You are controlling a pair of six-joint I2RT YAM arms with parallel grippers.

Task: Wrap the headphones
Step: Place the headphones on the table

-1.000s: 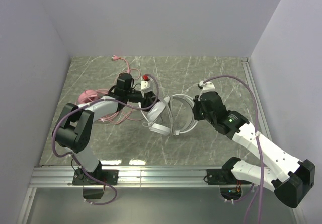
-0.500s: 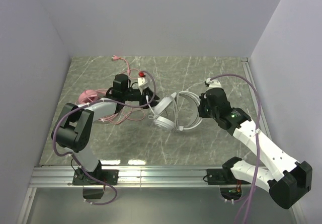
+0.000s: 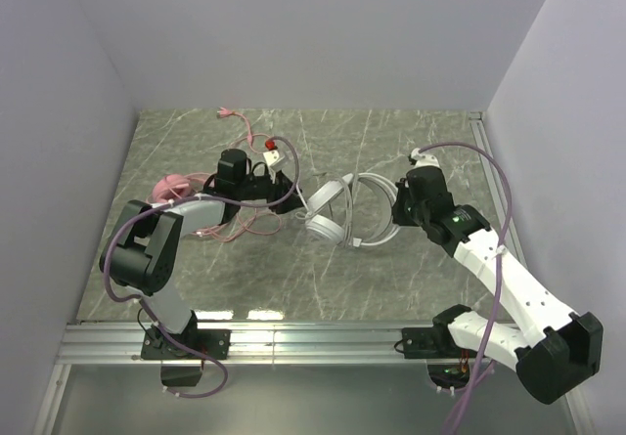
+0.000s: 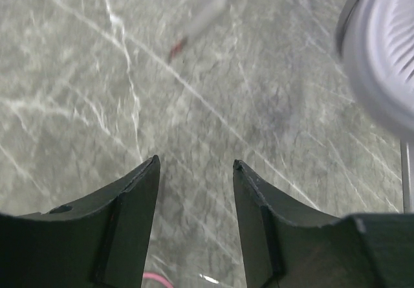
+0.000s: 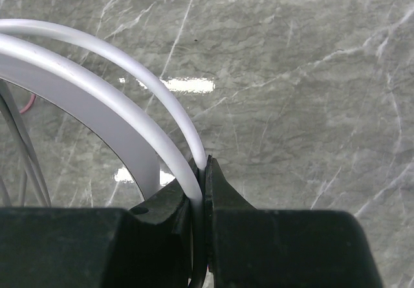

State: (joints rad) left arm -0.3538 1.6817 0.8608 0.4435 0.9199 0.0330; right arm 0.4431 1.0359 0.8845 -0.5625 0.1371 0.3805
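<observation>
The right claw (image 5: 206,166) pinches the thin white band of the white headphones (image 3: 333,218), in the middle of the table (image 3: 411,142). The left claw (image 4: 196,171) is open and holds nothing; a white ear cup (image 4: 381,48) sits just beside it.

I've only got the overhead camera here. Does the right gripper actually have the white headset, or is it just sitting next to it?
Observer: It has it. In the right wrist view the right gripper is clamped on the thin outer hoop of the white headset.
Operator: And the left one, anything in it?
Observer: No. The left gripper is open, with only bare table showing between its fingers.
Operator: Where is the headset relative to it?
Observer: One white ear cup fills the upper right of the left wrist view, apart from the fingers.
</observation>
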